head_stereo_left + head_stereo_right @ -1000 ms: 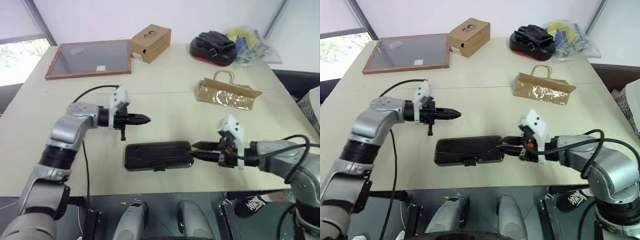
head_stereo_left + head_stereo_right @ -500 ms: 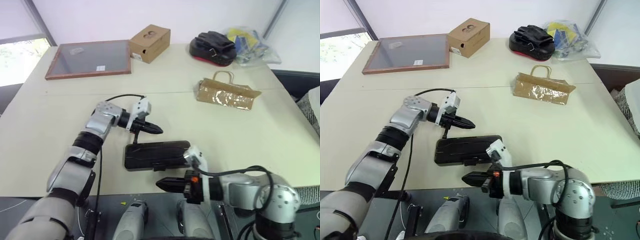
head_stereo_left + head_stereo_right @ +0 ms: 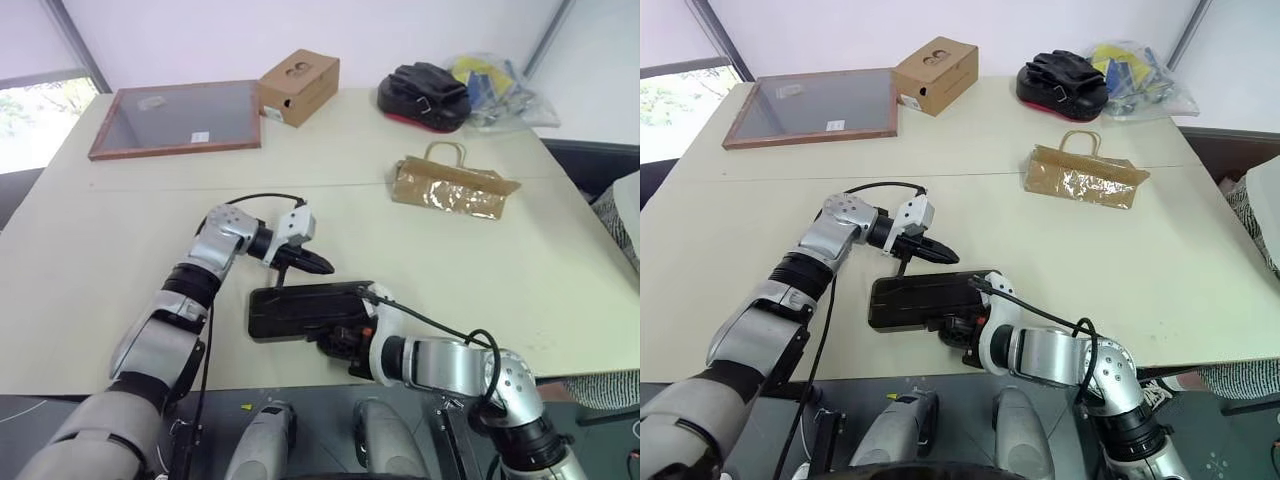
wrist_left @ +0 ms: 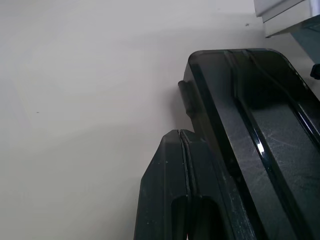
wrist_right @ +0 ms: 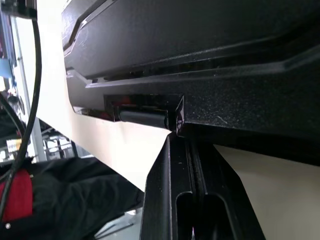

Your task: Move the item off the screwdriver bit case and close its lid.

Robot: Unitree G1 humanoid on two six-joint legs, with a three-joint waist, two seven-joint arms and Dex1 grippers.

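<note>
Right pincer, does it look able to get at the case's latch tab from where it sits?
Probably yes. The right pincer, shut, sits at the front edge of the screwdriver bit case, its tip right by the latch tab, with nothing between them.

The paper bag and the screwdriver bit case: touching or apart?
Apart. The left eye view shows the paper bag lying far across bare table from the screwdriver bit case.

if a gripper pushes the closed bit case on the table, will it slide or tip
The screwdriver bit case lies flat and low, so it would probably slide rather than tip. Its glossy plastic on the smooth table suggests little grip. A push near one end may make it pivot.
</note>
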